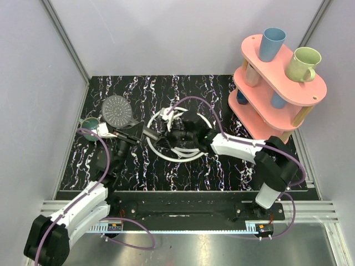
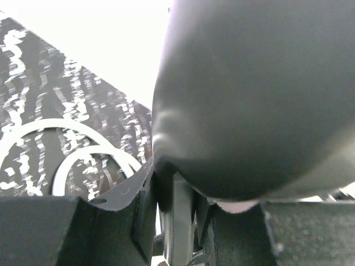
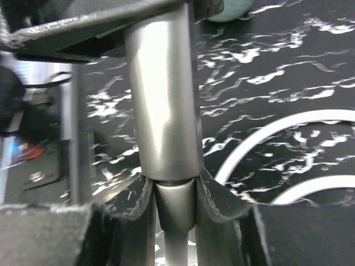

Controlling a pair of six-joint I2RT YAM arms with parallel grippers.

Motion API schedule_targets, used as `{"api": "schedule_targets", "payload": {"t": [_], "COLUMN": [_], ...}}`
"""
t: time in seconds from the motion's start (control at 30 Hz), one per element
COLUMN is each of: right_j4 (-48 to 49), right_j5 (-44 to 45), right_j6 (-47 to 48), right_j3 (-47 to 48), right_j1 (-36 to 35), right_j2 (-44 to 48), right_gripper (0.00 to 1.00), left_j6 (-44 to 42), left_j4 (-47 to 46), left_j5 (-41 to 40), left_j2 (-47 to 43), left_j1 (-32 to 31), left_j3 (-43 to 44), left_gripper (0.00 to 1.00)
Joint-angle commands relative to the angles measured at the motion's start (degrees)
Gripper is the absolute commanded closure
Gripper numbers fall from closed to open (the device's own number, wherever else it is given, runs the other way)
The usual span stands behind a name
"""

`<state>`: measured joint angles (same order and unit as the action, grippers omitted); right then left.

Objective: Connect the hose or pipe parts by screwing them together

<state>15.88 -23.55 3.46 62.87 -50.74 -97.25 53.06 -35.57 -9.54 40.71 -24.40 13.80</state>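
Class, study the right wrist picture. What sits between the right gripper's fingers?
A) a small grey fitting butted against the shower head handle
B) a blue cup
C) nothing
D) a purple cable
A: the right gripper clasps the grey fitting, which sits end to end with the shower head handle.

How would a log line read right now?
left claw: holds shower head | right claw: grips hose fitting at handle | hose: coiled
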Motion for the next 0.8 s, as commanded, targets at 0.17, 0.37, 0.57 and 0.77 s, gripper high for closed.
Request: {"api": "schedule_targets", "payload": {"t": [0.17,0.37,0.57,0.77], "right_j4": [27.3,12.7,1.6,-2.0], "right_j5": [-23.9,-13.4,4.3,23.2], "right_j6": [-24.4,-13.6,2.4,17.4], "right_j3": [-2.4,-3.2,-3.8,-2.8], "right_j1": [11.4,11.1,6.5,-3.7], "right_j2": [-0.5,5.6,11.7,11.6], "right_gripper": [0.94,0.26,0.00,0.00], "left_j6": [-6.7,-0.8,5.1,11.7], "left_j4": [-35.4,0.2,31.8,54.2], "left_j5": [12.7,-2.4,-10.1,-12.0], "left_j2": [8.1,2.0,4.1,10.6], "left_j1": [-1.3,-1.3,-1.4,-1.5], "left_j3": [-7.7,4.0,20.8,36.2], "left_gripper": [1.00,1.00,1.00,1.00]}}
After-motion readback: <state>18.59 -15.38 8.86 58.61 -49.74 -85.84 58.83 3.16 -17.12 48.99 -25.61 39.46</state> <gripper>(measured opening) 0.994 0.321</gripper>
